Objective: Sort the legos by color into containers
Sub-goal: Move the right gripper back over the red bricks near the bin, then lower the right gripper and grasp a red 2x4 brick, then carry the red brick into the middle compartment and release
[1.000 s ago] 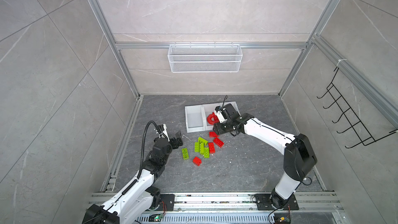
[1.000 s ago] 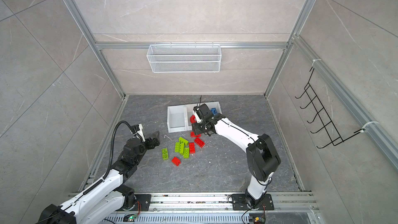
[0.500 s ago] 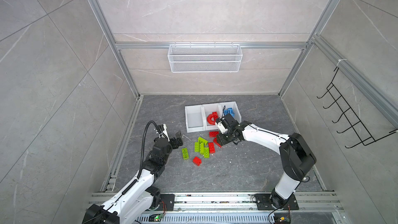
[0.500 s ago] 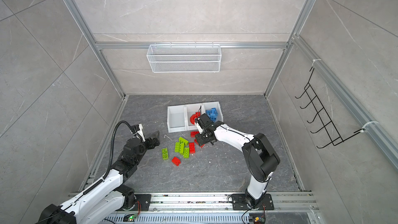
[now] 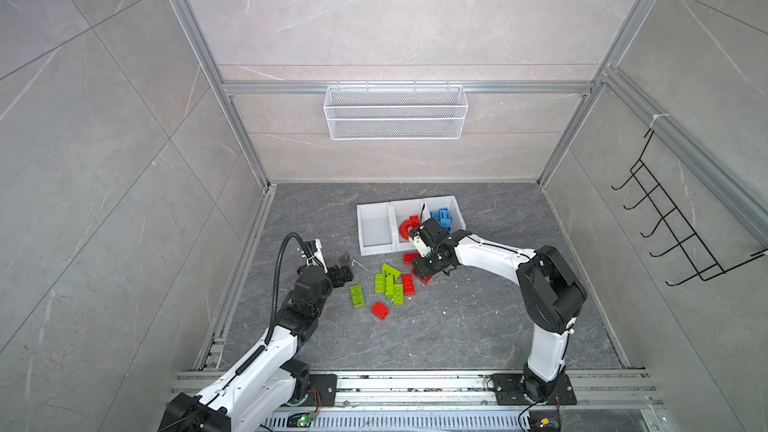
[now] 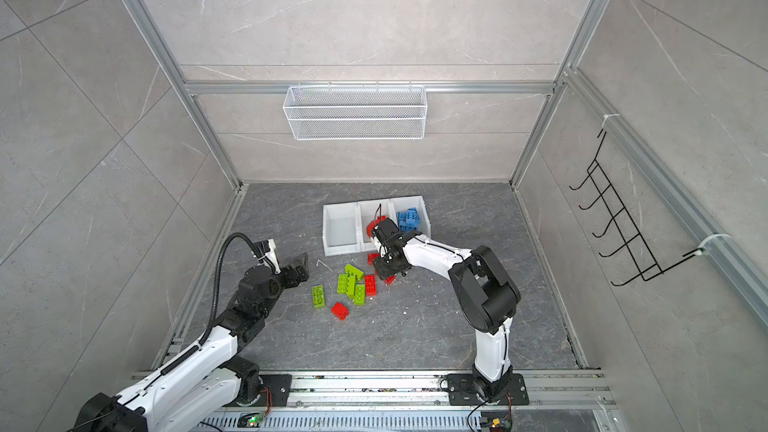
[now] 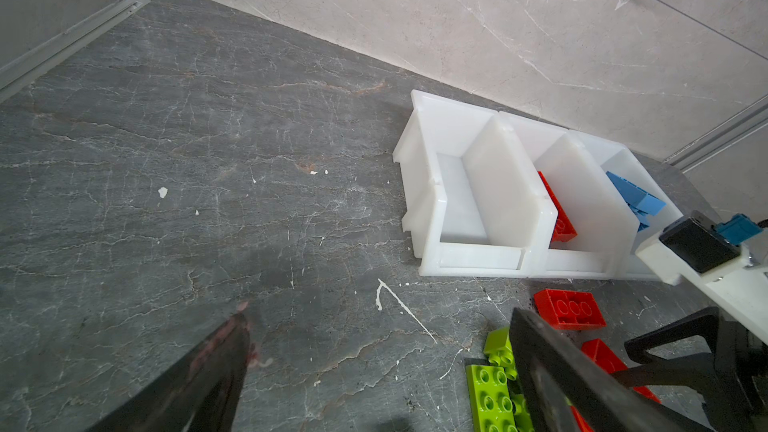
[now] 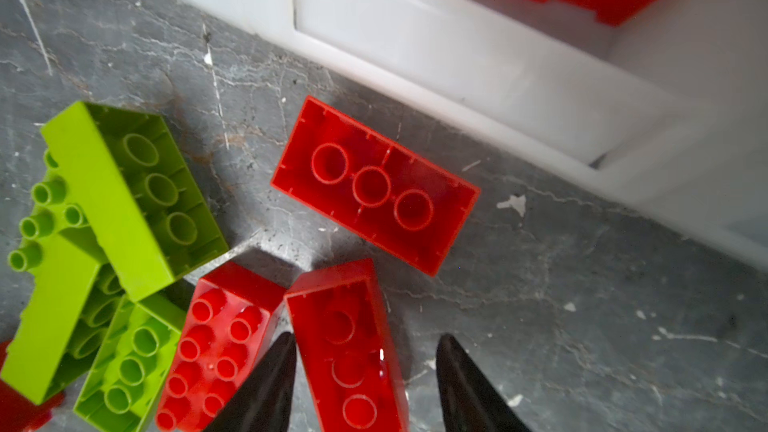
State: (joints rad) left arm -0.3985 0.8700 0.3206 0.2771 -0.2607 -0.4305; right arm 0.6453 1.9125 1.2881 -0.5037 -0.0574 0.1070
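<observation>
Legos (image 5: 390,284) lie loose on the counter before the containers (image 5: 374,228). Right end effector (image 8: 365,336) open, straddling an upturned red brick (image 8: 345,317); one finger crowds the neighbouring red brick (image 8: 220,338), could nudge it, twisting the grip. Left end effector (image 5: 345,266) gapes empty.

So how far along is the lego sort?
Done: blue bricks in the rightmost bin, none loose; red arch in the middle bin. In hand: right gripper open, straddling a red brick on the floor, not gripped. Remaining: other loose reds, all green bricks; leftmost bin empty. Left gripper open, apart from the pile.
</observation>
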